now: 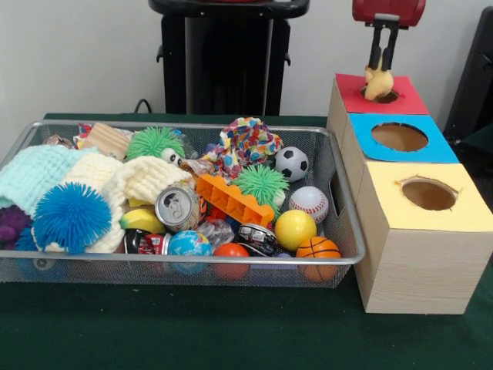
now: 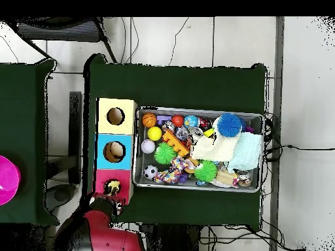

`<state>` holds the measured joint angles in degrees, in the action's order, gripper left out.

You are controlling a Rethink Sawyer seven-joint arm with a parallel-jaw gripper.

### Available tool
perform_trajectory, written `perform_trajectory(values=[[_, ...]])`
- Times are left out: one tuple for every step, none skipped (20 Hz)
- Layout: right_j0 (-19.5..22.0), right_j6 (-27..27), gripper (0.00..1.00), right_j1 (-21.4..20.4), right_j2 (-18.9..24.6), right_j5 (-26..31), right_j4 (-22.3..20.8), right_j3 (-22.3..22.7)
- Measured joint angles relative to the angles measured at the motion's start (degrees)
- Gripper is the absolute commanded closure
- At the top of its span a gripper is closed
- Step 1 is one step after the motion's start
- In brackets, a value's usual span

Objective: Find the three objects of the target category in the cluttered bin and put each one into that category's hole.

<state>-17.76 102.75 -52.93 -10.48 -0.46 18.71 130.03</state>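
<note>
The wire mesh bin (image 1: pixel 185 126) lies on the green table, full of toys; it also shows in the overhead view (image 2: pixel 199 110). To its right stands a row of three wooden boxes. My gripper (image 1: pixel 383 63) hangs over the far, red-topped box (image 1: pixel 407 100), its dark fingers (image 1: pixel 375 54) shut on a tan, yellowish toy (image 1: pixel 379 82). The toy's lower end sits at the mouth of the red top's hole (image 1: pixel 390 97). In the overhead view the toy (image 2: pixel 113 188) shows as a yellow spot in the red box's hole, with my arm (image 2: pixel 98 229) just below it.
The blue-topped box (image 1: pixel 439 150) and the yellow-topped box (image 1: pixel 462 208) stand nearer, each with an open hole. The bin holds a soccer ball (image 1: pixel 292 163), baseball (image 1: pixel 309 203), basketball (image 1: pixel 317 248), yellow ball (image 1: pixel 295 229), soda can (image 1: pixel 177 208), spiky balls and knitted cloths. A pink bowl (image 2: pixel 6 180) sits on a side table.
</note>
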Motion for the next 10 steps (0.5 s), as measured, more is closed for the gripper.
perform_trajectory(values=[[0.0, 0.0, 1.00, 0.0, 0.0, 0.0, 0.1, 0.0], [0.0, 0.0, 1.00, 0.0, 0.0, 0.0, 0.2, 0.0], [0.0, 0.0, 1.00, 0.0, 0.0, 0.0, 0.3, 0.0], [0.0, 0.0, 1.00, 0.0, 0.0, 0.0, 0.3, 0.0], [0.0, 0.0, 1.00, 0.0, 0.0, 0.0, 0.4, 0.0], [0.0, 0.0, 1.00, 0.0, 0.0, 0.0, 0.4, 0.0], [0.0, 0.0, 1.00, 0.0, 0.0, 0.0, 0.4, 0.0], [0.0, 0.0, 0.00, 0.0, 0.0, 0.0, 0.4, 0.0], [0.0, 0.0, 0.00, 0.0, 0.0, 0.1, 0.4, 0.0], [0.0, 0.0, 0.00, 0.0, 0.0, 0.2, 0.4, 0.0]])
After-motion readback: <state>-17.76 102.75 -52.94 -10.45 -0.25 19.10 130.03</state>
